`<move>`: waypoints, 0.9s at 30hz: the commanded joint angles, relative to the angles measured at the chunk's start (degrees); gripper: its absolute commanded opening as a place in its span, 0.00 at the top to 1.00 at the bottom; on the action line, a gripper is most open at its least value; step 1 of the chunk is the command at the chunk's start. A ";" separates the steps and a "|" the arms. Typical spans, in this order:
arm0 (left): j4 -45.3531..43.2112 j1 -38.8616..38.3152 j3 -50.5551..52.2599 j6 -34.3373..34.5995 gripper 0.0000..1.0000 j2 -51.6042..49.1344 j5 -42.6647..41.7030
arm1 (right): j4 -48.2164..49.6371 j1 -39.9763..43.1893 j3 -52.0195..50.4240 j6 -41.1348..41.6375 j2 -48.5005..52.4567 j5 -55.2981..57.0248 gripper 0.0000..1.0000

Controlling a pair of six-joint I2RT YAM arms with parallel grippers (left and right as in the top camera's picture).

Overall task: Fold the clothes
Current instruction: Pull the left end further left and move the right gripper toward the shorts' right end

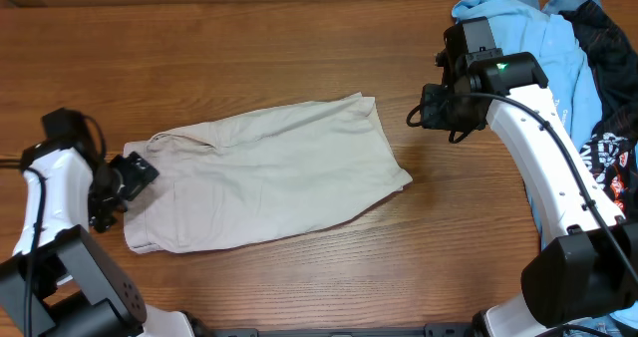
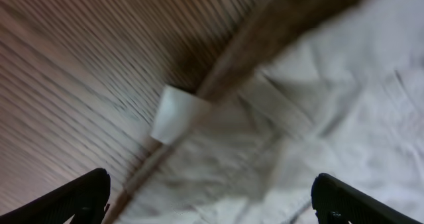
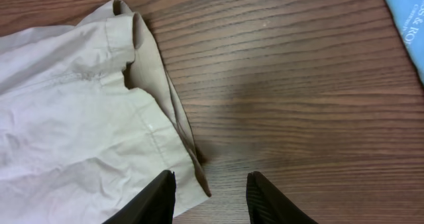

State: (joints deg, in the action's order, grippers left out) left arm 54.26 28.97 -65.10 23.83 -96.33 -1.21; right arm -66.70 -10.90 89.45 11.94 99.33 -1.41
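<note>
Light beige khaki cotton shorts (image 1: pixel 269 172) spread flat mid-table on a brown wooden table (image 1: pixel 249 48), waistband (image 1: pixel 150 232) toward 9 o'clock, leg hems (image 1: pixel 384 138) toward 3 o'clock. Probably light, soft and limp, creased, not slippery; best pinched at a hem corner or the waistband edge. Small white label (image 2: pixel 175 114) peeking out at the waistband. Left end effector (image 2: pixel 212 197) over the waistband, fingers wide apart, empty. Right end effector (image 3: pixel 212 197) just past the hem, fingers parted, empty. Bare wood at 12 and 6 o'clock; light blue T-shirt (image 1: pixel 528 38) and black garment with white graphic (image 1: pixel 608 38) heaped at 2 o'clock.
</note>
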 commanded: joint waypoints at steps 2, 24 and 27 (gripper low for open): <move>-3.32 1.88 1.16 -2.29 0.00 0.02 -4.24 | 0.20 0.09 -0.24 -0.42 -0.20 0.90 0.61; -12.59 1.77 5.29 -4.61 0.06 -17.35 -11.37 | 0.11 0.09 -0.24 -0.39 -0.20 0.90 0.61; -12.68 1.77 5.29 -5.75 0.22 -19.28 -14.16 | 0.13 0.09 -0.24 -0.39 -0.20 0.90 0.61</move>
State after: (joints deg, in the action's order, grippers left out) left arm 44.07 30.85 -63.29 20.58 -106.98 -8.62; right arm -66.70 -10.90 89.45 11.94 99.33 -1.04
